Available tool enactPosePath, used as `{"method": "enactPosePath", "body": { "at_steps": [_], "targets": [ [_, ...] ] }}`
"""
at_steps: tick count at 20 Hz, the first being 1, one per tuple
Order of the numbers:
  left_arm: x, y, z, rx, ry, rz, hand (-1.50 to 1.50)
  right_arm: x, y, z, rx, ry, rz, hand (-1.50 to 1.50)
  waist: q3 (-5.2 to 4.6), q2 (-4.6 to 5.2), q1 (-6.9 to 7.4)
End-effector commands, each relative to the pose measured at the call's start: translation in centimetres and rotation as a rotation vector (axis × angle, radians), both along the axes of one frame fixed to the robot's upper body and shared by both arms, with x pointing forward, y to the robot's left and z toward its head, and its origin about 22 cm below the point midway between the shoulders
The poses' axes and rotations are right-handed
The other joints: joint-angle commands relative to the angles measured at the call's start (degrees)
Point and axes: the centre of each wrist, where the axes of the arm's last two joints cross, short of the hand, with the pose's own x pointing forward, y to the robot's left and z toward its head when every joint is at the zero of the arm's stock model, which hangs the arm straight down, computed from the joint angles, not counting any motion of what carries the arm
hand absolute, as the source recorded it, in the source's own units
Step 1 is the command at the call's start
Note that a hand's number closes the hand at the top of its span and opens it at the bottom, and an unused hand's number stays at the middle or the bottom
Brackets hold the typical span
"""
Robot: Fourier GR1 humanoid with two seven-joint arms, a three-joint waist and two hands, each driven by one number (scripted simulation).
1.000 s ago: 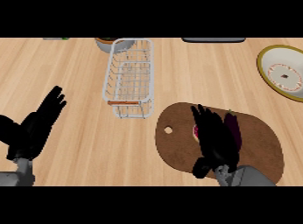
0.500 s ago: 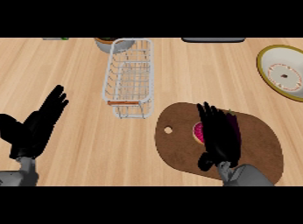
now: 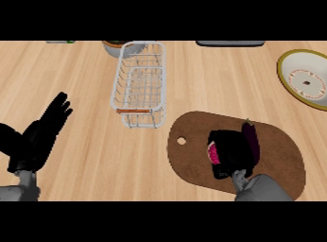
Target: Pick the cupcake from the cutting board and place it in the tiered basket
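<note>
A dark brown, rounded wooden cutting board (image 3: 194, 163) with a small hole near its left edge is seen at about four o'clock on the light wooden counter (image 3: 82, 75). On this board the black right hand (image 3: 230, 150) is laid over the pink-cased cupcake (image 3: 212, 153), of which only a pink strip at the hand's nine o'clock side is shown. The fingers are curled around the cupcake, so it is taken to be gripped, though most of it is hidden by the hand. A dark purple aubergine (image 3: 251, 137) is found just beside the hand at its three o'clock side, also on the board.

The white wire tiered basket (image 3: 140, 84) is placed at about twelve o'clock from the board's left end, near it but apart from it. A round cream plate with a yellow rim (image 3: 311, 79) is seen at two o'clock, well apart from the board. A grey bowl with an orange-brown rim (image 3: 114, 46) is partly shown behind the basket's far end.

The black left hand (image 3: 35, 136) is rested at eight o'clock, fingers straight and spread, with nothing held.
</note>
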Motion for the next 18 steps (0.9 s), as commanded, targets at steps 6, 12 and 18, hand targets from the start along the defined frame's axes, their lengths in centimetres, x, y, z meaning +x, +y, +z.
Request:
{"method": "enactPosePath", "body": {
  "at_steps": [6,12,18],
  "targets": [
    [0.8,1.3,-0.1,0.008,-0.005,0.009,0.00,-0.7,1.1,-1.1,-0.083,-0.074,0.073,1.50,0.13,0.20,-0.15],
    [-0.2,-0.7,0.3,-0.005,-0.019,0.003,0.00,4.1,-15.2,1.3,-0.098,-0.176,0.198,1.50,0.31,0.59,0.14],
    [-0.2,-0.8,-0.2,-0.012,-0.007,-0.012,0.00,7.1,-17.7,3.2,0.055,-0.473,0.235,1.50,0.26,0.46,0.39]
  ]
}}
